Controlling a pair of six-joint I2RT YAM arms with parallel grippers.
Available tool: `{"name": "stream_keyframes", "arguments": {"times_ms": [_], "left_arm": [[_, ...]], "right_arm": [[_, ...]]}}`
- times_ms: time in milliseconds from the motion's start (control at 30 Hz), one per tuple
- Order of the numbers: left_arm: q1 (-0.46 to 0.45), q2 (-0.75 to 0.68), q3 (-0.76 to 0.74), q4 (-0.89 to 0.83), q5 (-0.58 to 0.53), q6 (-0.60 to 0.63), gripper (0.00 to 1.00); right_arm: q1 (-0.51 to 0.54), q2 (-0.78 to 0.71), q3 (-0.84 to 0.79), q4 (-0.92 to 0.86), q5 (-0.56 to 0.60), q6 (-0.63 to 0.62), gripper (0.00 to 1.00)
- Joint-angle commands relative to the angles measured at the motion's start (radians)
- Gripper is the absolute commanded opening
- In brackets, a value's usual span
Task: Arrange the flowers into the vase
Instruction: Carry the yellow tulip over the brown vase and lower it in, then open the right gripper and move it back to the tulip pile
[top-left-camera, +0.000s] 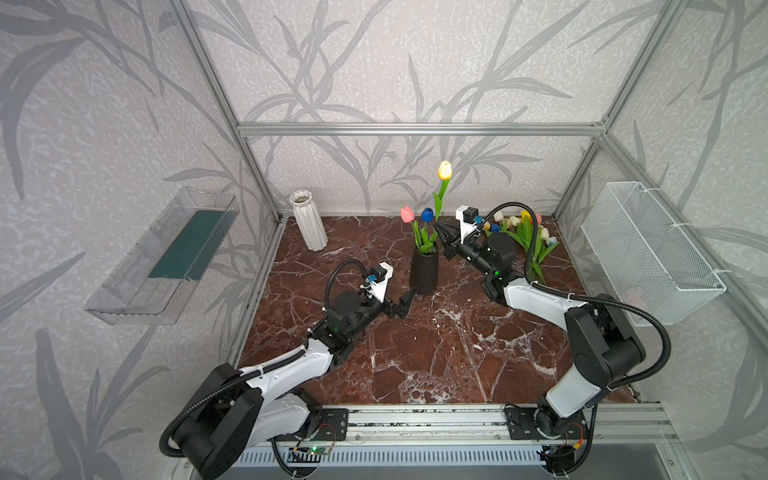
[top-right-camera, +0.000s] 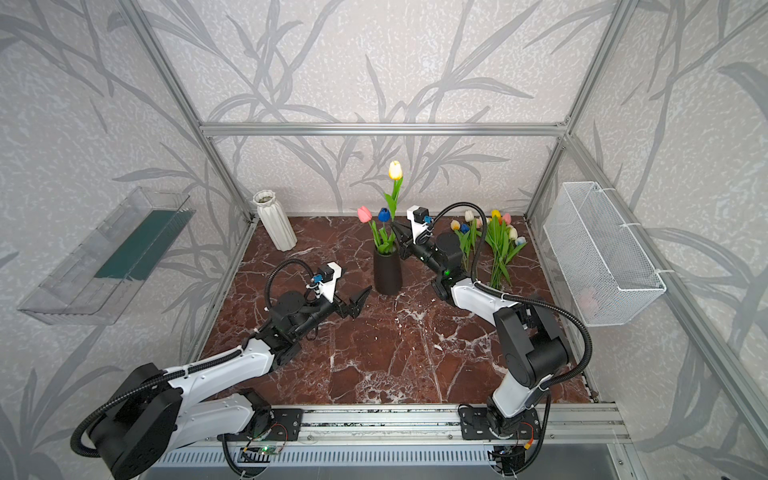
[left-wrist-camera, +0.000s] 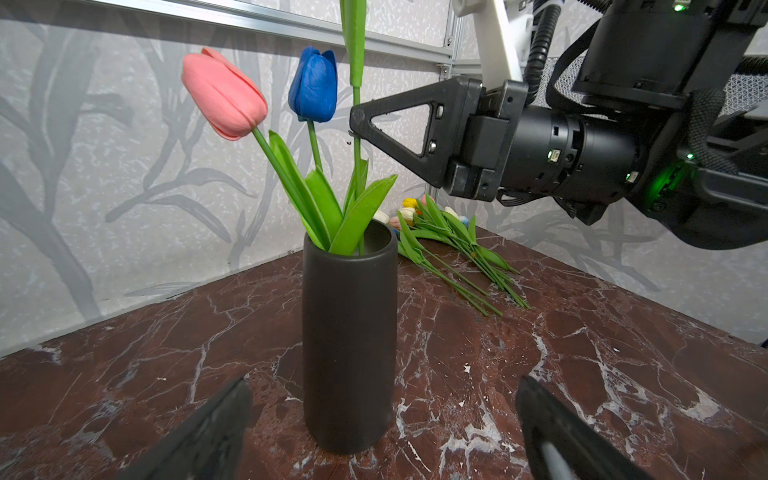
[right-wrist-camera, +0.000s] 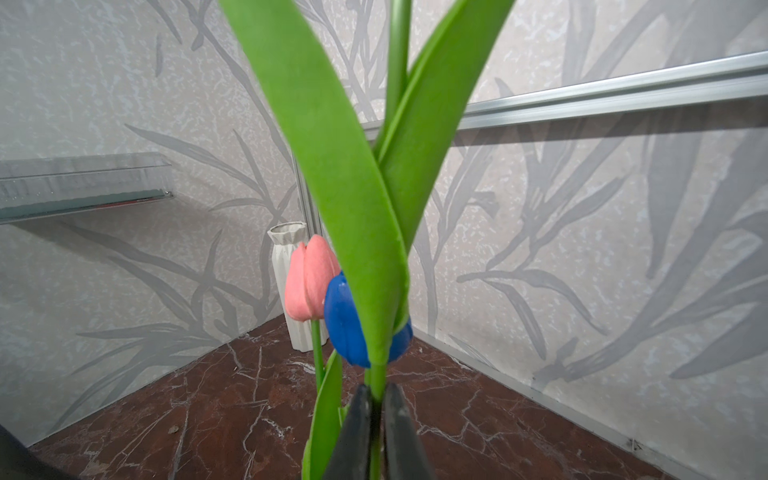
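L end effector (left-wrist-camera: 384, 386), jaws wide, bases cropped, faces black vase (left-wrist-camera: 349, 332). R end effector (right-wrist-camera: 376, 411) pinches yellow tulip (top-left-camera: 444, 170) stem above rim; stem foot hidden inside w/ pink tulip (left-wrist-camera: 224, 99) & blue tulip (left-wrist-camera: 313, 85). Loose tulips (top-left-camera: 536, 249) lie on counter (top-left-camera: 415, 353), partly behind R arm (top-left-camera: 536, 299).

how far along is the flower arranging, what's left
Done: the pink tulip and blue tulip stand in the black vase. In hand: the right gripper pinches the yellow tulip by its stem, whose lower end sits inside the vase mouth; the left gripper is open near the vase. Left: the bunch of tulips lying on the table.
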Motion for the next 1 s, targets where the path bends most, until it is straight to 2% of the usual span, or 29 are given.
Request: {"name": "stream_keyframes", "arguments": {"times_ms": [0,133,367,533,667,767,967], "left_arm": [[0.000,-0.016,0.006,0.027,-0.002,0.013,0.99],[0.001,-0.017,0.004,0.026,0.002,0.012,0.99],[0.000,-0.023,0.010,0.024,0.007,0.013,1.00],[0.000,-0.037,0.018,0.017,0.012,0.012,1.00],[-0.001,-0.080,0.022,-0.010,0.012,0.018,1.00],[-0.001,-0.118,0.028,-0.044,0.014,0.027,1.00],[-0.001,-0.077,0.021,-0.069,-0.011,0.045,0.99]], "right_arm": [[0.003,-0.047,-0.019,-0.013,0.036,-0.017,0.24],[0.003,-0.087,-0.027,-0.051,0.063,-0.036,0.33],[0.003,-0.201,-0.062,-0.088,0.110,-0.063,0.38],[0.003,-0.325,-0.078,-0.174,0.188,-0.076,0.41],[0.002,-0.418,-0.069,-0.351,0.304,-0.110,0.46],[-0.027,-0.430,-0.005,-0.572,0.385,-0.106,0.49],[-0.195,-0.325,0.116,-0.979,0.381,0.015,0.51]]}}
